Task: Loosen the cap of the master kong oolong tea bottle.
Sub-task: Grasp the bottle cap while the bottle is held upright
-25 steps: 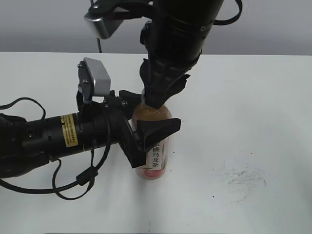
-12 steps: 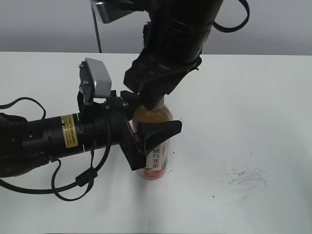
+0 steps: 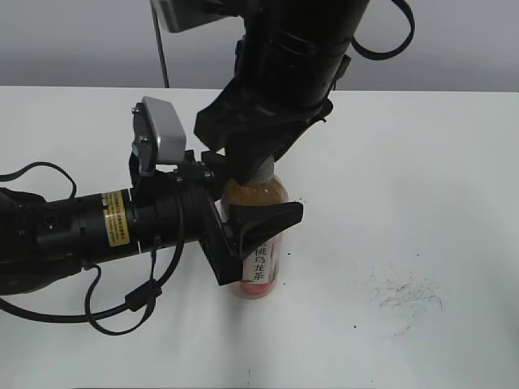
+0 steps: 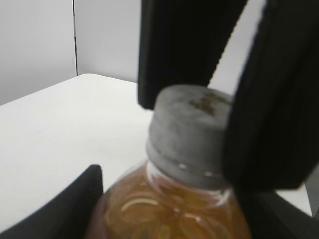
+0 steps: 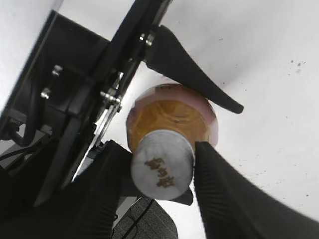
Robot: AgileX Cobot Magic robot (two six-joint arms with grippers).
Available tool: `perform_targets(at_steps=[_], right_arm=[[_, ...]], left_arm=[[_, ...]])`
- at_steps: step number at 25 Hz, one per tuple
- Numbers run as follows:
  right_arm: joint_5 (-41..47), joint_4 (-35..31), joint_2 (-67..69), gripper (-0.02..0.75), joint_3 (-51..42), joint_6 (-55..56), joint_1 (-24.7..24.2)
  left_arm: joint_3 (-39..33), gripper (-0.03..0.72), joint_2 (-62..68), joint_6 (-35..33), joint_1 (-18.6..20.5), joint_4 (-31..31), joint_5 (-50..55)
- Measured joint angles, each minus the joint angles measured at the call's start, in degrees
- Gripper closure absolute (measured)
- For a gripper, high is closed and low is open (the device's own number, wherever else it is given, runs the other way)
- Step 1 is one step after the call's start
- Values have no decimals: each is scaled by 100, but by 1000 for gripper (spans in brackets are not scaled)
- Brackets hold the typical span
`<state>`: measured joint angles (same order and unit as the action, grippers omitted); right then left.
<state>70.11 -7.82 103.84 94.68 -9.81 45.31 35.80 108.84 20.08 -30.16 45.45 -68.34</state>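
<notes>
Where the exterior view looks down at a slant, the master kong oolong tea bottle (image 3: 253, 243) stands upright just left of the frame's centre on the white table (image 3: 422, 162), its pink-and-white label facing the camera, with the left gripper (image 3: 243, 219) reaching in from the left edge and its dark jaws clamped around the bottle's body, one finger (image 3: 263, 217) crossing the front just above the label. Behind and above it, the right gripper (image 3: 255, 166) descends from the top of the frame and covers the neck, so the cap can be only partly seen from this angle. The left wrist view shows what that one partly hides: the grey ribbed cap (image 4: 192, 134) fills the middle of the frame, amber tea below it, with one black finger (image 4: 269, 99) of the right gripper lying against its right side and the other standing behind its upper left. The right wrist view looks straight down on the cap (image 5: 162, 164), its dark mark legible, sitting low in the frame between that gripper's two ribbed pads (image 5: 224, 194), which flank it closely; whether they are pressing it or merely beside it cannot be told. Farther up that frame, the left gripper's curved finger (image 5: 192, 69) wraps the bottle's shoulder. Faint grey scuffs (image 3: 401, 292) mark the table at lower right.
</notes>
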Motion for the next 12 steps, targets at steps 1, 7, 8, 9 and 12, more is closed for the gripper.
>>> perform_targets(at_steps=[1,7,8,9,12], right_arm=[[0,-1,0,379,0,4,0],[0,72,0,464,0,-35,0],[0,72,0,464,0,-70,0],[0,72,0,464,0,-117,0],[0,72,0,464,0,-296,0]], left_arm=[[0,240,0,0,0,0,0],[0,240,0,0,0,6,0],[0,240,0,0,0,0,0],[0,240,0,0,0,0,0],[0,240,0,0,0,0,0]])
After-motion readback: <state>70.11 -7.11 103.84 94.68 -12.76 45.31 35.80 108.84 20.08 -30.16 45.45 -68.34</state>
